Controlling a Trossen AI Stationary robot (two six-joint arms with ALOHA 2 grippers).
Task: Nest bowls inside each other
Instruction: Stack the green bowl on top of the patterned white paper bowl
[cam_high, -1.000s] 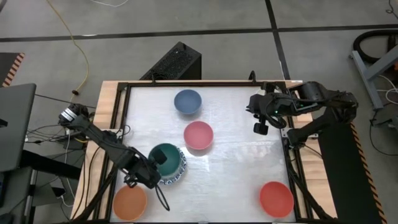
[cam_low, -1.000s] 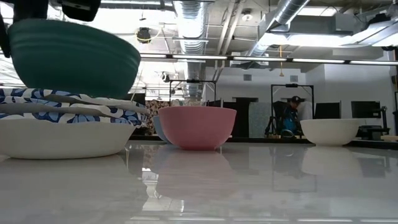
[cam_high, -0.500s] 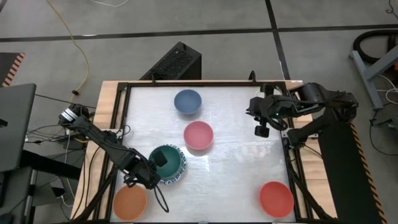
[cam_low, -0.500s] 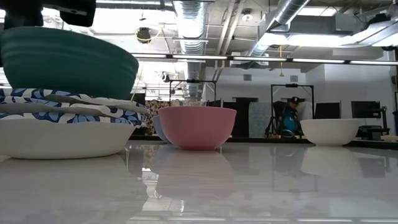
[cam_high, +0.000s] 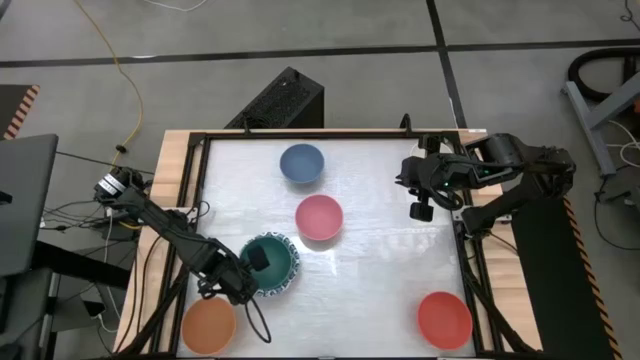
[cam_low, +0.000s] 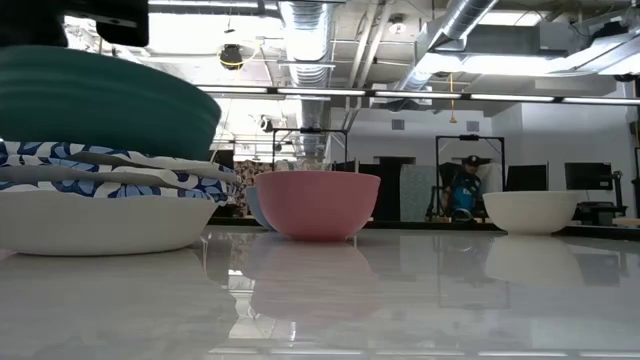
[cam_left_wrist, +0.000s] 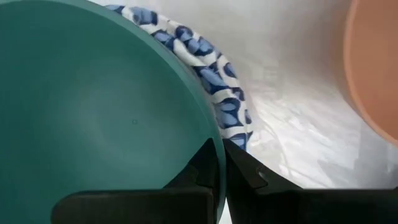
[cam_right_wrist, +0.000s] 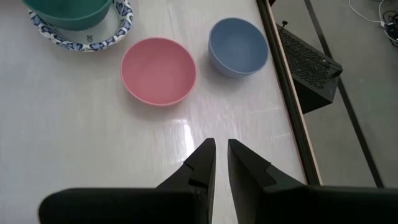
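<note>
A teal bowl (cam_high: 272, 258) sits in a stack of white bowls with blue-patterned rims (cam_high: 291, 277) near the table's near left. In the low view the teal bowl (cam_low: 100, 100) rises above the patterned rims (cam_low: 110, 170). My left gripper (cam_high: 252, 268) is shut on the teal bowl. Pink (cam_high: 319, 217), blue (cam_high: 302, 163), orange (cam_high: 208, 326) and red (cam_high: 444, 320) bowls stand singly on their bases. My right gripper (cam_high: 420, 211) hangs high at the far right, its fingers (cam_right_wrist: 208, 158) a narrow gap apart with nothing between them. My left gripper pinches the teal bowl's rim (cam_left_wrist: 216, 134) on the side toward the table's near left, one finger (cam_left_wrist: 202, 168) inside the bowl and one (cam_left_wrist: 245, 168) outside. The fingers come from above, pointing steeply down. The bowl sits upright with its bottom inside the top patterned bowl (cam_left_wrist: 211, 74).
A cream bowl (cam_low: 530, 210) shows far off at the right of the low view. Black frame rails (cam_high: 200, 190) run along the table's edges. Open table lies between the pink bowl and the red bowl.
My left gripper has sunk a little and rolled at the wrist. The teal bowl has come down with it, from tilted above the patterned bowls to level and lower in the stack.
</note>
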